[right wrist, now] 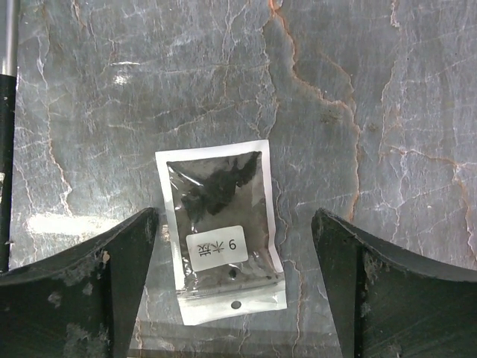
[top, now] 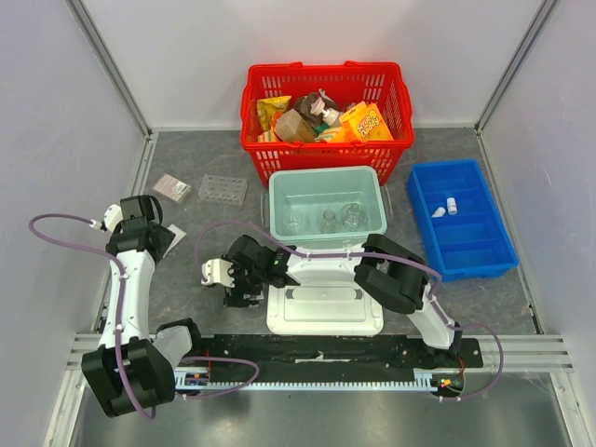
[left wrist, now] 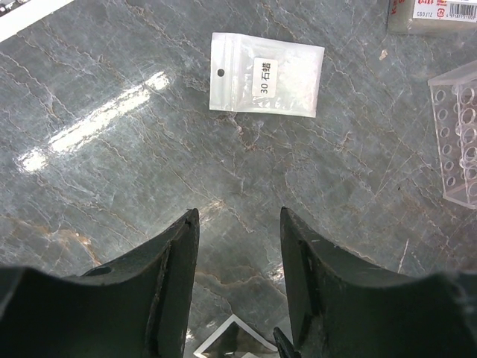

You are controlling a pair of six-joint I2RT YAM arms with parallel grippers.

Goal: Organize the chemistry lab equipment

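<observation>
Dark packet (right wrist: 221,239) on grey table (right wrist: 387,112), between wide-spread right gripper (right wrist: 232,224)

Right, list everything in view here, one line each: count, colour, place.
basket: one, red, rear centre
snack packs: several, orange and yellow, in the basket
tub: one, pale green, in front of the basket
flasks: three, clear glass, in the tub
lid: one, white, in front of the tub
bin: one, blue, right side
vials: two, white, in the bin
well plate: one, clear, left of the tub
labelled pack: one, greyish, left of the well plate
white packet: one, whitish, ahead of the left fingers
dark packet: one, clear with dark contents, on the table between the right fingers
left fingers: two, black, apart, empty
right fingers: two, black, wide apart
</observation>
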